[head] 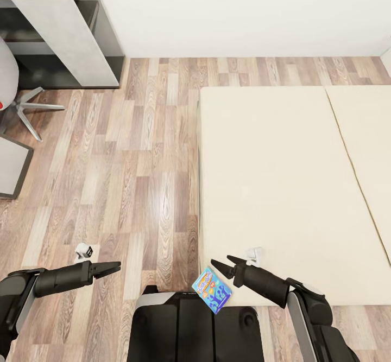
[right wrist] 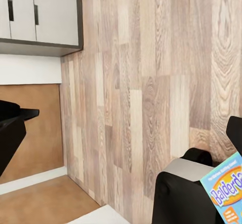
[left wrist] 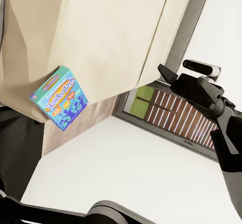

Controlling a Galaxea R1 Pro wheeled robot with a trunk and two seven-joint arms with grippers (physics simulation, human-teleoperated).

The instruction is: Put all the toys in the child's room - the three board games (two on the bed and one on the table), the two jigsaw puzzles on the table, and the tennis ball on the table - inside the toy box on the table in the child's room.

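head view: flat glossy board game [head: 212, 289] overhangs smooth beige bed [head: 282, 188].

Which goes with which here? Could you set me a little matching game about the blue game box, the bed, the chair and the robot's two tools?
Things:
1. board game
2. bed
3. chair
4. left tool

Descriptions:
A. plain beige
B. over bare wood floor
C. at the bed's near corner, by the right tool
D. grey, beside the desk

Pairs: 1-C, 2-A, 3-D, 4-B
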